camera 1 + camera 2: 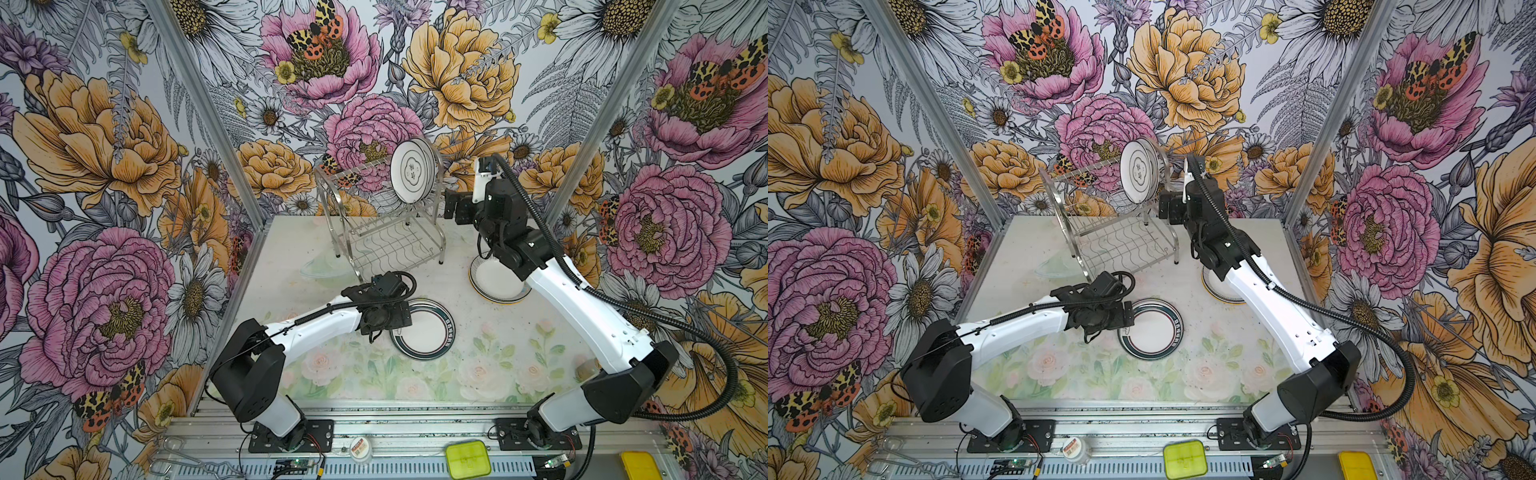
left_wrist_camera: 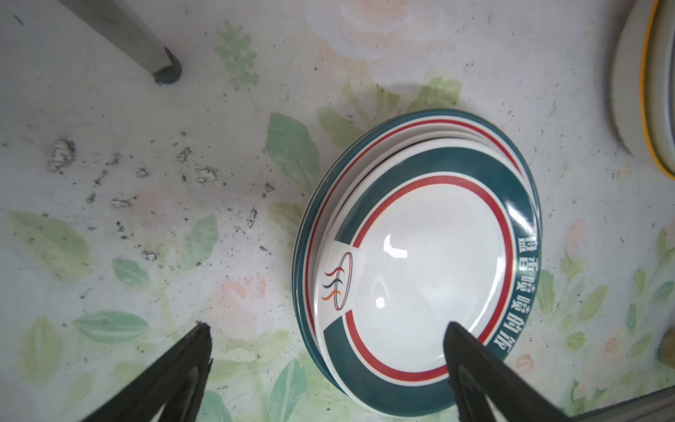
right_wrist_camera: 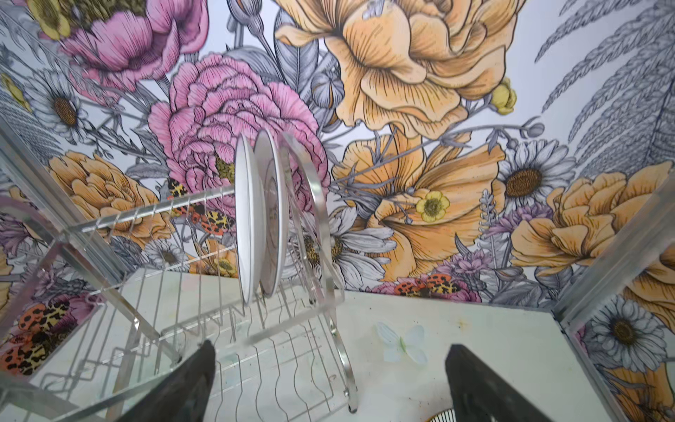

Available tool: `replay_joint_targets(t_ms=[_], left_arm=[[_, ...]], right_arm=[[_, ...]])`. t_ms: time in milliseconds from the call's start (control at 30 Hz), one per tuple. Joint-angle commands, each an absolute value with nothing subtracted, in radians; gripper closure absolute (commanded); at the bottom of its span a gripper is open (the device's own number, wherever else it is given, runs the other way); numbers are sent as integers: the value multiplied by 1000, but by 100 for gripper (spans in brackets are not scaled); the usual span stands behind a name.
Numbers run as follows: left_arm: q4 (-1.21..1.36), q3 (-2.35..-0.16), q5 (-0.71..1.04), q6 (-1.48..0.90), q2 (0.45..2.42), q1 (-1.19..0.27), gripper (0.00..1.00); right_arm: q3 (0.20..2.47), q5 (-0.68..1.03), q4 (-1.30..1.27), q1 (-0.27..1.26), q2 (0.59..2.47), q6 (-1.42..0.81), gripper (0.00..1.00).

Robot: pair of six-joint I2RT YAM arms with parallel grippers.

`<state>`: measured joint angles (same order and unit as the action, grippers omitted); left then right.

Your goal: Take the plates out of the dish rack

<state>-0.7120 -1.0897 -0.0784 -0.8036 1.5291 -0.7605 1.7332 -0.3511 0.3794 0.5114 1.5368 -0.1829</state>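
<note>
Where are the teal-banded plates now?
The teal-banded plates lie flat centrally in both top views, just right of the left gripper, in front of the dish rack.

Floral wallpaper (image 1: 104, 145) on three walls around me; aluminium corner posts (image 1: 203, 104); tabletop (image 1: 478, 374) pale rose print, scuffed and speckled. Light even.

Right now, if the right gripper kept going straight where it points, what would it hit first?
Probably the arched end loop of the dish rack, which stands between the open right gripper and the two plates upright in the upper tier. Depth is hard to judge.
</note>
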Motion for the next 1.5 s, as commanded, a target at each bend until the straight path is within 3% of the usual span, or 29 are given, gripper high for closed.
replay_joint_targets(t_ms=[0,367,633,867,1467], left_arm=[[-757,-1138,-122,-738,1448,-726,1],[-811,-1150,-98,-617,1361,-580,1],[-841,-1125,-121,-581,1284,-489,1],[-839,-1120,-95,-559,1247,-445,1],[-836,-1111,-74,-563,1212,-420,1]], right_arm=[[1857,-333,363,515,1591,-106,1],[2054,-112,371,517,1692,-221,0],[2363,-64,521,495,1914,-374,1],[2410,3,522,467,1991,-400,5],[2413,121,519,439,2041,-473,30]])
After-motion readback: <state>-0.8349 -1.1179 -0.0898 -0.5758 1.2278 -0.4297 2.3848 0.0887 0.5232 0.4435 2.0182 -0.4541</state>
